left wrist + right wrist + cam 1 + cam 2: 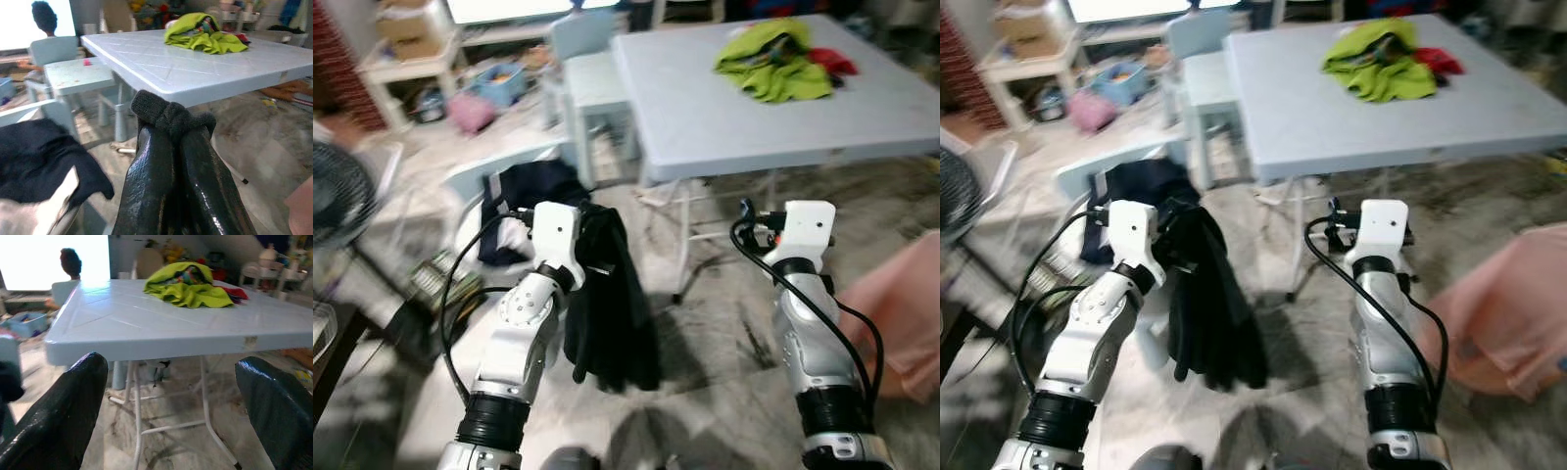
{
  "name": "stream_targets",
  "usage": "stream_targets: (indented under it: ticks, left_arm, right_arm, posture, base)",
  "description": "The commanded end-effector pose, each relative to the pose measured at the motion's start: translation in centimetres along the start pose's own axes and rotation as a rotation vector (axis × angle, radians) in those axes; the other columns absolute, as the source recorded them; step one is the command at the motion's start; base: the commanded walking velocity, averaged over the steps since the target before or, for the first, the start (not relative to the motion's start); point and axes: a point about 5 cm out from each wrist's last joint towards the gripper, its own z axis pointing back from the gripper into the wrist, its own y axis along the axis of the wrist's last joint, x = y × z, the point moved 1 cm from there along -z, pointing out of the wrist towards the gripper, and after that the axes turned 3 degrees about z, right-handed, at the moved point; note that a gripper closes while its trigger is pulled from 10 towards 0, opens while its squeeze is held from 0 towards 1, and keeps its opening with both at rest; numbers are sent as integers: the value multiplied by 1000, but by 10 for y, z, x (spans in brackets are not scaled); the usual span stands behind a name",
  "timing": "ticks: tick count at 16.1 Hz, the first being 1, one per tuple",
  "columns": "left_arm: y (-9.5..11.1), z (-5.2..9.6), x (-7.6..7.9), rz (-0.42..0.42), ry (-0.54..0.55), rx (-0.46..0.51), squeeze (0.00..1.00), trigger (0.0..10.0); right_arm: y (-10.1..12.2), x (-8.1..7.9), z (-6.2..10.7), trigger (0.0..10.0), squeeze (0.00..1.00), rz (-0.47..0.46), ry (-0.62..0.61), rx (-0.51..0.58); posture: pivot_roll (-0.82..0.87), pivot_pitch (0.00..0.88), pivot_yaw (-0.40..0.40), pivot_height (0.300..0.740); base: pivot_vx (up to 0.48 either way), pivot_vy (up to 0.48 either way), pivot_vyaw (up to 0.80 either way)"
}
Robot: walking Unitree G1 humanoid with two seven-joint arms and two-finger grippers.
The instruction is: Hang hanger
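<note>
Nearest in, the left gripper is clamped tight on one dark, limp black garment, which dangles beside its forearm above the marble-look floor. No hanger frame can be made out under that cloth, and no rail to hang it on, so by my read the hanging is all yet to do. The right gripper is spread wide, holding nothing. Further out: one pale blue folding plastic table, one heap of lime-green crumpled clothes on top, two pale blue chairs alongside.
</note>
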Motion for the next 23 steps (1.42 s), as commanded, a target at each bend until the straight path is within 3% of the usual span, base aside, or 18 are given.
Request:
stream_targets:
  ticks: [1,8,19,23]
  left_arm:
    - [14,-2,-3,-16,-2,53,0,10000]
    - [10,-2,0,-16,-10,32,0,10000]
    - [0,-6,4,15,39,-45,0,10000]
    - [0,-7,8,-7,10,-43,0,10000]
  right_arm:
    - [1,-4,-1,10000,0,-8,9,0]
    - [1,-5,-1,10000,0,-5,14,-3]
    - [-2,-2,0,10000,0,2,7,-12]
    - [0,-4,-1,10000,0,2,12,-8]
  posture:
    - [-2,40,48,740]
    - [-3,44,49,740]
    - [-5,44,48,740]
    - [-6,42,47,740]
  base:
    - [472,0,-800]
    - [426,0,-800]
    - [0,0,-800]
    - [0,475,-800]
